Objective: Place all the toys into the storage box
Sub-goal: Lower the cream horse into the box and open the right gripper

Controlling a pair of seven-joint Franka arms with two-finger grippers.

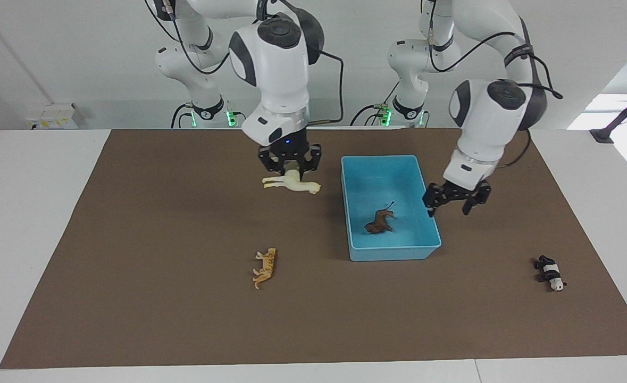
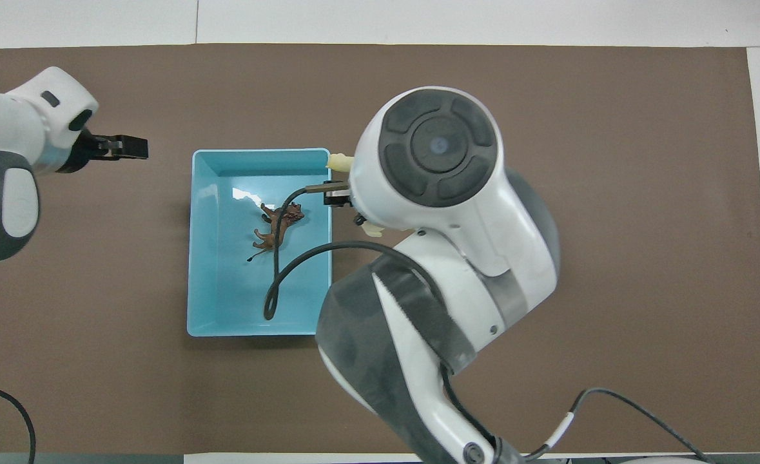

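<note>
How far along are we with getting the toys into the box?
One of four is done: the brown lion lies in the blue box. In hand: the right gripper holds the cream horse up beside the box. Left: the tiger and the panda, both on the mat. The left gripper hangs open beside the box.
</note>
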